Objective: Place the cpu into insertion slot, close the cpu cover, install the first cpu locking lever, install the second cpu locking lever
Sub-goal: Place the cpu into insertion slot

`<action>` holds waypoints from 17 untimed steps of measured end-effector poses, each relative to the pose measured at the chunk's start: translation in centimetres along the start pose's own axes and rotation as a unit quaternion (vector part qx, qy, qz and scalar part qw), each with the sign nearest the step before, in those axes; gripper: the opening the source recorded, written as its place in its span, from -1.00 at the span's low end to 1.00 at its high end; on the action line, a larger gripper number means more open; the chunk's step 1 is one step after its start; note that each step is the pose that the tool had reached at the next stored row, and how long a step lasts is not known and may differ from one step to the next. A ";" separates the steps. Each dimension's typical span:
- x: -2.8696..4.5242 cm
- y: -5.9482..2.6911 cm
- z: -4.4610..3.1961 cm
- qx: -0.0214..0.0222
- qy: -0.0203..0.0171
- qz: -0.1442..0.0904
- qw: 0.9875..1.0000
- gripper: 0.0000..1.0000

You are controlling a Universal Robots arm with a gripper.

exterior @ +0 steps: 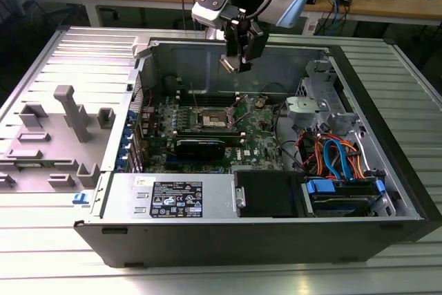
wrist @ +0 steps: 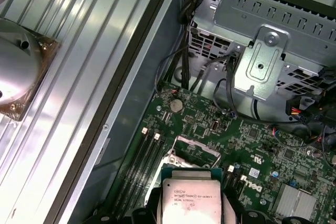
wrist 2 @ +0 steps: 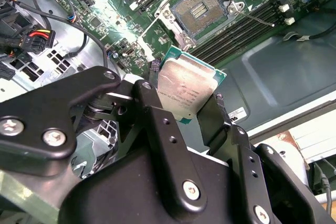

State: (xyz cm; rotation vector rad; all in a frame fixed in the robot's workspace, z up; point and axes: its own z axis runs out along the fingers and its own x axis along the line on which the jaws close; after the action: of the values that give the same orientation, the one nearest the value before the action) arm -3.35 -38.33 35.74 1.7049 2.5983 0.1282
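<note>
While the claw (exterior: 237, 65) hangs above the open computer case (exterior: 387, 191), it is clamped on the cpu (wrist 2: 190, 85), pinching two opposite edges with the metal top facing the wrist. The insertion slot (wrist 2: 202, 10) lies bare below the claw, well apart from the chip. The edge grip looks slim, so the chip might slip or arrive skewed, and a crooked landing could bend the socket's contacts

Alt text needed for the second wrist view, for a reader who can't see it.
The gripper holds the cpu by its edges in black jaws, metal top facing the camera, above a green board. Beyond it the insertion slot lies uncovered and empty, beside long memory slots.
</note>
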 end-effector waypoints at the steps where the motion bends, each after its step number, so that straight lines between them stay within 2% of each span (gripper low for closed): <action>1: 0.00 0.00 0.00 0.000 0.000 0.000 1.000 0.09; 9: 0.00 0.00 0.00 0.000 0.000 0.001 1.000 0.09; 17: 0.00 0.00 0.00 0.000 -0.001 0.015 1.000 0.09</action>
State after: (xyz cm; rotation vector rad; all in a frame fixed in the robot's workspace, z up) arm -3.35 -38.34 35.74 1.7433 2.5713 0.1273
